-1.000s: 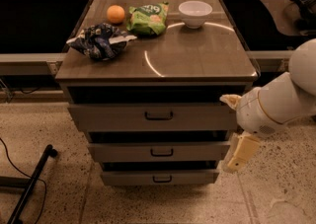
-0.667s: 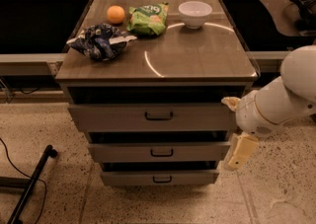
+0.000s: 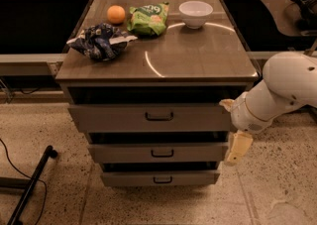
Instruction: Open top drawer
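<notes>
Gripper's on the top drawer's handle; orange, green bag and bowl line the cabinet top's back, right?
No. The camera view shows the gripper beside the cabinet's right side, away from the handle of the top drawer. The orange, green bag and bowl are as said.

Top drawer [image 3: 109,118] was grey-beige with a dark handle [image 3: 159,116], white gripper [image 3: 234,127] with cream fingers spread at its right end, above it an orange [image 3: 116,14], green bag [image 3: 148,18], white bowl [image 3: 195,13], dark blue patterned wrapper [image 3: 99,41], below it speckled beige floor [image 3: 277,189].

Grey-beige top drawer [image 3: 114,119]; gripper [image 3: 232,126] just beside it
</notes>
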`<state>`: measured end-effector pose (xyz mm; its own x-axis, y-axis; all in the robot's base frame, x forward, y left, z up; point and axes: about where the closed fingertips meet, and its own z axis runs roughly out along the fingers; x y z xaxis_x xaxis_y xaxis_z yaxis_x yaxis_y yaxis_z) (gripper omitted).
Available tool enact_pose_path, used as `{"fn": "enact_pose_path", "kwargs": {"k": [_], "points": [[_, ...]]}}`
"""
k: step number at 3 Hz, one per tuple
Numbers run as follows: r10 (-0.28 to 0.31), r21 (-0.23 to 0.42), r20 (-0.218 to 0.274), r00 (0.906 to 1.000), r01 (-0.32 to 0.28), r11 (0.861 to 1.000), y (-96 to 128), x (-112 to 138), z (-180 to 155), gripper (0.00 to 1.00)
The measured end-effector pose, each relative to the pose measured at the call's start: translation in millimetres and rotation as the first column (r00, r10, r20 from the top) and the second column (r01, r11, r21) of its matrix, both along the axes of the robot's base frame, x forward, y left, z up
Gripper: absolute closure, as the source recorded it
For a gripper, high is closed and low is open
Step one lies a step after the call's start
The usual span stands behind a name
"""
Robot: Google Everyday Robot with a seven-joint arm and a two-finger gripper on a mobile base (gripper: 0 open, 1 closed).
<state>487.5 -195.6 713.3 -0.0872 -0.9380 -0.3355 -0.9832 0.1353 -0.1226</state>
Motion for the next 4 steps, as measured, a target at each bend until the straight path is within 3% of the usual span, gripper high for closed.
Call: {"fn": "enact_pose_path", "kwargs": {"k": [1,2,3,4], "points": [[0.081,-0.007,0.029,0.9963,-0.081,0.997,10.8,13.0,-4.4,0.00],[0.163,-0.019,0.066,0.9844,-0.162,0.987,20.4,29.5,-10.6,0.00],[0.207,-0.017,0.082,0.9748,-0.207,0.978,27.9,44.0,-18.2,0.00],[0.216,-0.032,0.080,0.9731,-0.214,0.976,33.1,57.8,-31.9,0.00]]}}
